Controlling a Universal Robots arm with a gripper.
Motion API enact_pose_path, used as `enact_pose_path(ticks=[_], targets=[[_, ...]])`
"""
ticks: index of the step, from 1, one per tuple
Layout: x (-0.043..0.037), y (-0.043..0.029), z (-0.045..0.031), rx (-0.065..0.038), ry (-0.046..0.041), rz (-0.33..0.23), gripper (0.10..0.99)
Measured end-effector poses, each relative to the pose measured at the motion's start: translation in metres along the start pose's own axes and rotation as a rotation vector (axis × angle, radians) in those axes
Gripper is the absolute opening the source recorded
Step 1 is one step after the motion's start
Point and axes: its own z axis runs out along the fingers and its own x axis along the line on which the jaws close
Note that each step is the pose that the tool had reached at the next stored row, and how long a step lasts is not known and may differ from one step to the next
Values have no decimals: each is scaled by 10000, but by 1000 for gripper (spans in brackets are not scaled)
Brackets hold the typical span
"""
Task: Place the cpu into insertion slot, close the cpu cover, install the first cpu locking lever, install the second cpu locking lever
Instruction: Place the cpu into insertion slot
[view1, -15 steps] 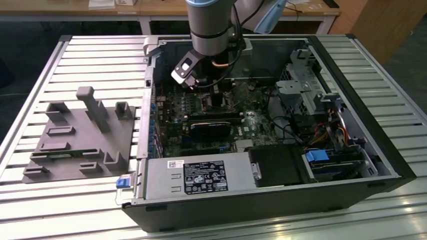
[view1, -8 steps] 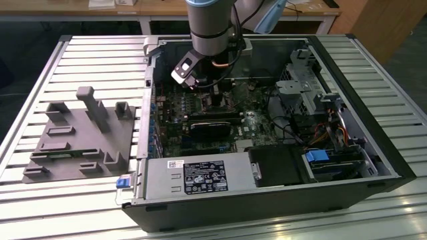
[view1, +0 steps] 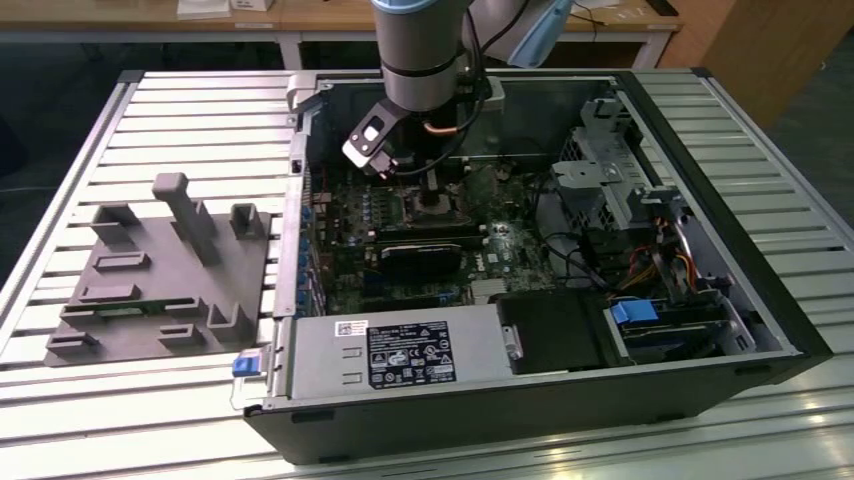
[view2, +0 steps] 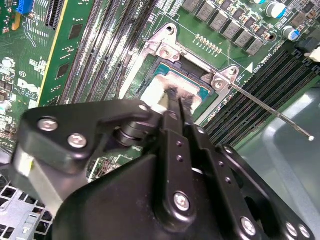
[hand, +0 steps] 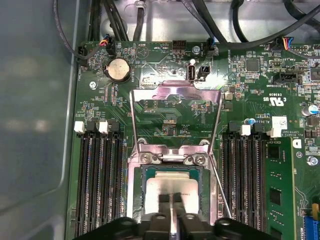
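Observation:
The cpu (hand: 172, 182) lies flat, silvery top up, inside the insertion slot (hand: 134, 186), a square socket on the green board. My gripper (hand: 171, 200) hangs straight over it with both black fingers drawn together, tips at the chip's top face (view2: 192, 91). The cpu cover (hand: 175, 93) stands swung open behind the socket, its cut-out showing board through it. One thin locking lever (view2: 270, 107) sticks out free beside the socket. In the exterior view my gripper (view1: 434, 190) reaches down into the open computer case.
Long black memory slots (hand: 100, 175) flank the socket on both sides. A coin battery (hand: 119, 69) and cables sit beyond the cover. A black block (view1: 427, 262), a power supply (view1: 400, 355) and a drive cage (view1: 627, 180) crowd the case. A grey fixture (view1: 160, 270) lies on the slatted table.

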Motion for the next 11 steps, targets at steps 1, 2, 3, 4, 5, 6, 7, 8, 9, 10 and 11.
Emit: enact_pose_path(ticks=[1, 2, 3, 4, 5, 6, 7, 8, 9, 10, 11], targets=[[0, 0, 0, 0, 0, 0, 176], [0, 0, 0, 0, -1, 0, 118], [0, 0, 0, 0, -2, 0, 118], [0, 0, 0, 0, -2, 0, 106], [0, 0, 0, 0, -3, 0, 106], [0, 0, 0, 0, -3, 0, 106], [0, 0, -1, 1, -11, -1, 106], [1, 0, -4, 1, -32, -3, 106], [1, 1, -6, 1, -56, -5, 106], [0, 1, -7, 0, -70, -8, 106], [0, 1, -7, 0, -81, -10, 106]])
